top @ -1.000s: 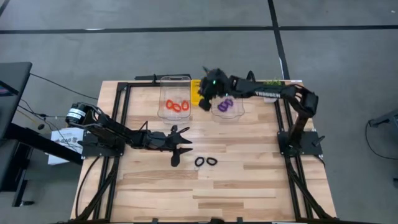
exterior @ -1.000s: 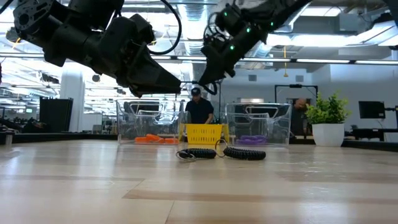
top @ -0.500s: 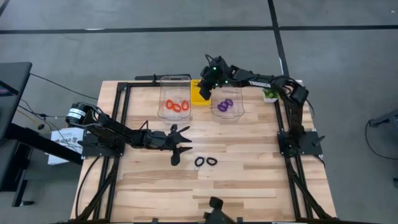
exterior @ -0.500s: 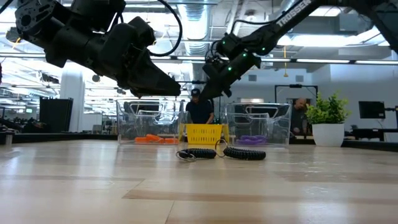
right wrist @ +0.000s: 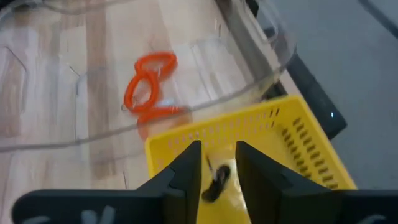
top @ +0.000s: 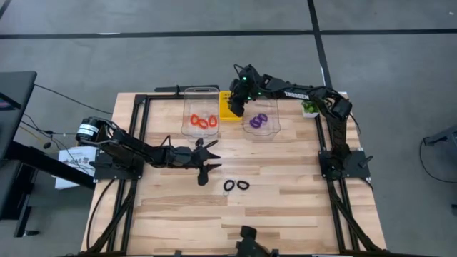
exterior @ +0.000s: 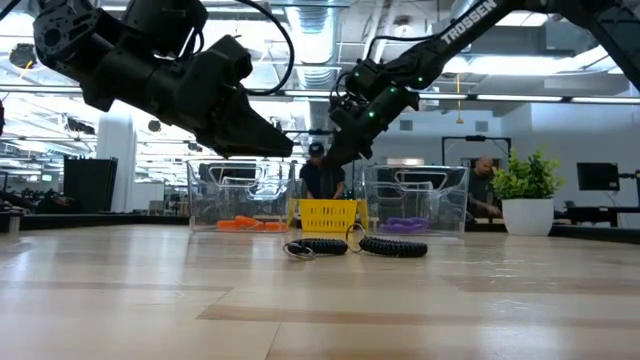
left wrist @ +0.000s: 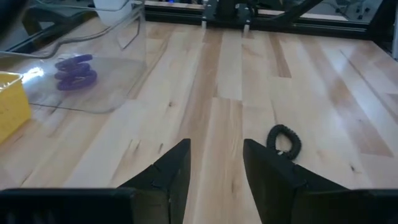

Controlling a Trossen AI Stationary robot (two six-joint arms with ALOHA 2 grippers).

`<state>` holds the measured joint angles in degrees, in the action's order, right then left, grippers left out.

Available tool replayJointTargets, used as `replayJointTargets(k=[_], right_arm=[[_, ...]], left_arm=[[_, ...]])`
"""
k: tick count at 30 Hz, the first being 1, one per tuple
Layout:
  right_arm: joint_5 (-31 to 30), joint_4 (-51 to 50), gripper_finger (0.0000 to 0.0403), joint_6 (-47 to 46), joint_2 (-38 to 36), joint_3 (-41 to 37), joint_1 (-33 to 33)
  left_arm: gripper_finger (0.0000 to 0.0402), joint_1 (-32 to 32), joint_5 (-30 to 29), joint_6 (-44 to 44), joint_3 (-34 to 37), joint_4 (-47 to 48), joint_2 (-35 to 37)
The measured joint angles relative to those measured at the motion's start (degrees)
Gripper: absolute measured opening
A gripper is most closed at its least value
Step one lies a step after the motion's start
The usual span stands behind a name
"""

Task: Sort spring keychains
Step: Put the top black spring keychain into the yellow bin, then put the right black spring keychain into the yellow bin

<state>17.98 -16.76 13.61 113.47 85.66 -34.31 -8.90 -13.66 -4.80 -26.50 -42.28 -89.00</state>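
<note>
1. Spring keychains are mostly sorted: orange ones [top: 203, 122] lie in the clear bin left of the yellow basket [top: 226, 114], purple ones [top: 258, 121] in the bin to its right
2. Right gripper [top: 236, 109] hovers over the basket, fingers spread, a black keychain [right wrist: 214, 184] beneath
3. Left gripper [top: 207, 161], parted and empty, waits near the black pair
4. Counted: three orange, two purple, two black loops [top: 236, 185] left on the table [top: 285, 193]

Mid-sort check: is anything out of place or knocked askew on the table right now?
Nothing stands out. Two black keychains lie loose on the table, not yet sorted; orange ones and purple ones sit in separate clear bins, both upright.
</note>
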Motion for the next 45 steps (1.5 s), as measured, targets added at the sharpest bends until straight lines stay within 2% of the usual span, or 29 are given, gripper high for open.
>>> replayJointTargets(k=[8, 13, 21, 26, 32, 36, 39, 45], right_arm=[[-0.13, -1.62, 0.0147, -0.10, -0.27, 0.01, 0.29], [-0.14, -5.66, 0.0172, 1.77, -3.65, -0.02, 2.54], [-0.14, -17.82, 0.0165, 5.81, -10.35, -0.11, 11.55], [-0.14, -18.78, 0.0147, 5.44, -12.69, -6.85, 18.96], [-0.73, -13.09, 0.0126, -0.46, -14.80, -19.38, 27.02], [-6.50, -4.82, 0.0118, -4.16, -15.34, -26.97, 32.47], [-9.02, 1.75, 0.0117, -6.35, -14.90, -30.84, 35.69], [-9.44, 13.08, 0.0122, -9.77, -14.78, -35.76, 40.64]], left_arm=[[0.0144, -0.12, 0.02, -2.07, 0.00, 0.26, -0.01], [0.0144, -0.72, 0.03, -4.28, 0.00, 0.28, -0.01], [0.0144, -3.97, -0.38, -8.13, 0.00, -0.23, -0.55], [0.0144, -7.15, -4.32, -12.19, 0.02, -2.85, -5.16], [0.0144, -9.12, -5.65, -16.25, -0.94, -11.58, -13.58], [0.0144, -10.39, -5.72, -18.69, -3.58, -12.25, -17.82], [0.0144, -11.88, -5.68, -20.00, -5.77, -12.29, -20.36], [0.0144, -14.89, -5.64, -21.26, -9.32, -12.39, -23.48]])
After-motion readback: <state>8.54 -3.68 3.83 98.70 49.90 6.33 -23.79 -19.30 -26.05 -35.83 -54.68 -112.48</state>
